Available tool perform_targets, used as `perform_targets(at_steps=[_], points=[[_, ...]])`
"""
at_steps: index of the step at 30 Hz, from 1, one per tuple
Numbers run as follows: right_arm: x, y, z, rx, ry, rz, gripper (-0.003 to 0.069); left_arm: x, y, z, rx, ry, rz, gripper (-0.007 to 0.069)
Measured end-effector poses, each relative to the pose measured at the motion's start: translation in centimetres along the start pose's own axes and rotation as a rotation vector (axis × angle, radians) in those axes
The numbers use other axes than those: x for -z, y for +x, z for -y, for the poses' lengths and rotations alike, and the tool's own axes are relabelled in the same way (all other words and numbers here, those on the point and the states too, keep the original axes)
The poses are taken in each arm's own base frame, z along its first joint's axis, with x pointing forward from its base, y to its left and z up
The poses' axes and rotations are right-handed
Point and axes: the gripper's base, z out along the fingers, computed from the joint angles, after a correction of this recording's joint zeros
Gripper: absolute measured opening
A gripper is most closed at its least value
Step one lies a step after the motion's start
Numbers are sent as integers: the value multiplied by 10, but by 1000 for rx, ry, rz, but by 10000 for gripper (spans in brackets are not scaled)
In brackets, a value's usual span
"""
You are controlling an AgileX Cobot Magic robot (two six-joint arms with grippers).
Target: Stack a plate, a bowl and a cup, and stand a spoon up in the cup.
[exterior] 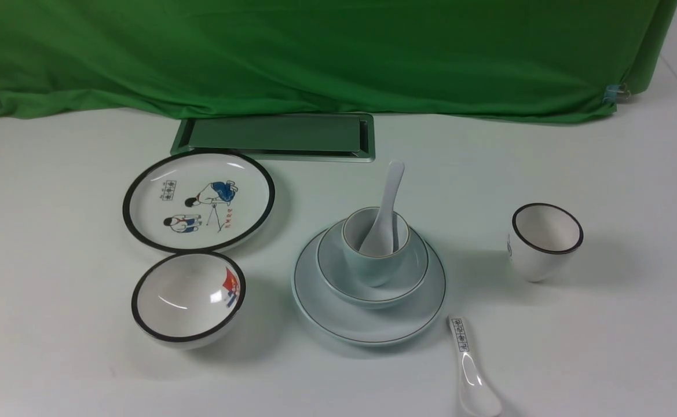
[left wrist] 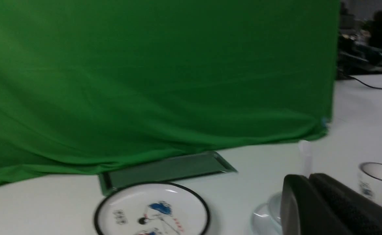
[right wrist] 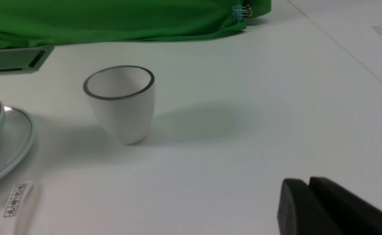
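Front view is showing the spoon (exterior: 385, 217) standing in the cup (exterior: 373, 250) — wrist views are showing both the left gripper (left wrist: 308, 182) and the right gripper (right wrist: 308, 186) pressed together, holding nothing.

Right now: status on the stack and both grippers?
Left gripper shut, empty. Right gripper looks shut, empty, clear of the dishes. Plate, bowl, cup stacked; spoon standing in cup. Nothing in the way.

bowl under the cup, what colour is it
Pale grey-blue with a thin dark rim line; front view.
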Motion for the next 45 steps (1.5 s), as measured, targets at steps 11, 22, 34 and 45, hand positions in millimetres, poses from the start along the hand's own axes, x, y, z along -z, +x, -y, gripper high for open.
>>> perform_targets(at_steps=[11,22,34,45], points=[[0,0,0,0,0,0,118,-2,83,-14,28,-296,-291,-30],[0,0,0,0,0,0,126,-2,84,-15,27,-309,-292,-30],[0,0,0,0,0,0,136,-2,83,-16,33,-311,-282,-30],[0,0,0,-1,0,0,165,-2,83,-16,34,-311,-282,-30]])
